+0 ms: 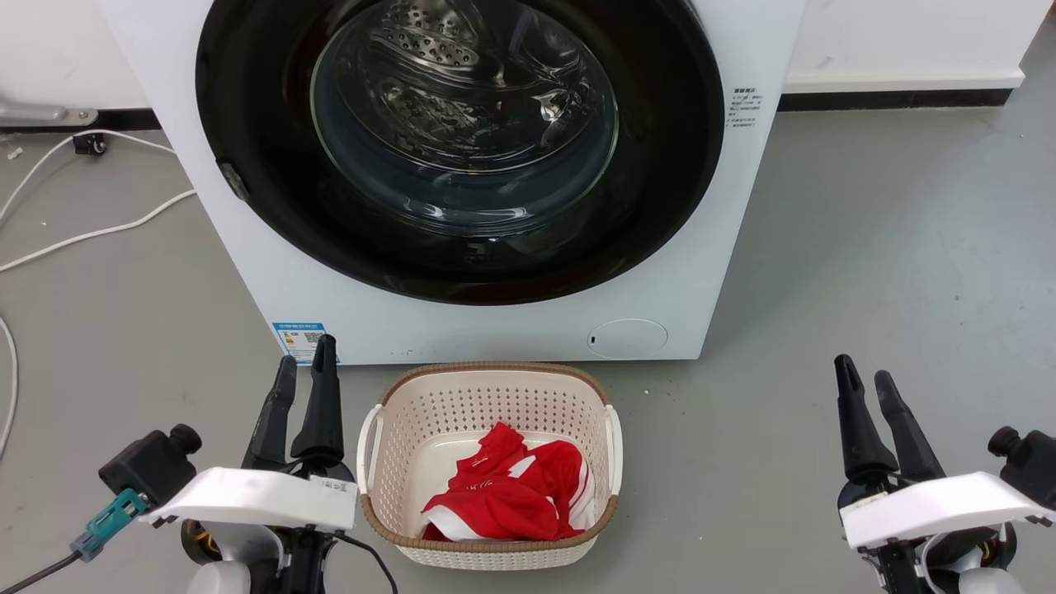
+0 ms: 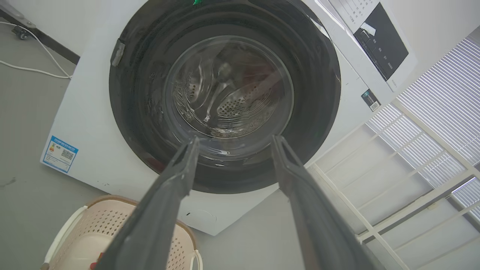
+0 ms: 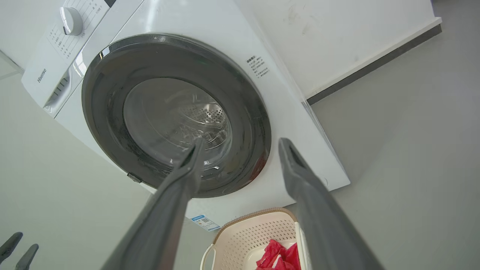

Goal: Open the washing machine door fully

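The white washing machine (image 1: 272, 272) stands straight ahead, and its round black door (image 1: 247, 99) with the clear glass bowl lies flush against the front, shut. In the left wrist view the door (image 2: 135, 93) sits beyond my open left gripper (image 2: 234, 140), well apart from it. The right wrist view has the door (image 3: 101, 97) ahead of my open right gripper (image 3: 240, 144). Seen from the head, the left gripper (image 1: 305, 359) is low at the left and the right gripper (image 1: 862, 371) low at the right, both empty and off the machine.
A beige perforated basket (image 1: 388, 429) holding red and white cloth (image 1: 503, 495) stands on the grey floor just before the machine, between my arms. White cables (image 1: 82, 235) trail on the floor at the left. A white frame with blinds stands in the background.
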Controlling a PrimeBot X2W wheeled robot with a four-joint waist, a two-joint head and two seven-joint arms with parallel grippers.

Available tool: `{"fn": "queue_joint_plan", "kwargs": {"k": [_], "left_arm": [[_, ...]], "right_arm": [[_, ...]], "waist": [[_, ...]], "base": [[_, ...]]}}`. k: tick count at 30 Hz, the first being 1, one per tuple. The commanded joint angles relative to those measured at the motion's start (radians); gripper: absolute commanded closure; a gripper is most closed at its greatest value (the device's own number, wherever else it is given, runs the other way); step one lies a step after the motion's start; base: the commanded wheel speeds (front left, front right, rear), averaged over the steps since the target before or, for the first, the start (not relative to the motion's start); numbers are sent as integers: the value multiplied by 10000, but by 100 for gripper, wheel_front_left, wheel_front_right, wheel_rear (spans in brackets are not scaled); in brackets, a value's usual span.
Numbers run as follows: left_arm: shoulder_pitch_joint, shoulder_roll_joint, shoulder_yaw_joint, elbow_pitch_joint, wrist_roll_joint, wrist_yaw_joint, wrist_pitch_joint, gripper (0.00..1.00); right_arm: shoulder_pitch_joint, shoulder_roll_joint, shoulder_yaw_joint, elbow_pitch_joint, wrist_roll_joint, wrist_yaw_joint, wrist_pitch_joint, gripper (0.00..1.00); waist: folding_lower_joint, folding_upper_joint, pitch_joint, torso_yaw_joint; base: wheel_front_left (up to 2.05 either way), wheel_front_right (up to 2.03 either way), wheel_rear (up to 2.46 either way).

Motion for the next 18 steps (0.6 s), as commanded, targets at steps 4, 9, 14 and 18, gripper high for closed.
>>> {"fn": "queue_joint_plan", "kwargs": {"k": [4,9,14,18], "left_arm": [[-18,19,-122,-254,981,58,-197,0],[46,75,-189,-245,1835,141,-343,0],[100,163,-248,-203,2532,263,-477,0],[151,218,-279,-178,2993,338,-579,0]], "right_arm": [[-38,7,70,-231,-811,0,-129,0],[18,12,92,-304,-1520,0,-150,0],[72,16,115,-340,-2167,0,-123,0],[130,19,120,-379,-2622,0,-140,0]], "waist": [[-2,0,-21,13],[-2,0,-35,14],[-2,0,-36,25],[-2,0,-54,49]], "base": [[0,0,0],[0,0,0],[0,0,0],[0,0,0]]}}
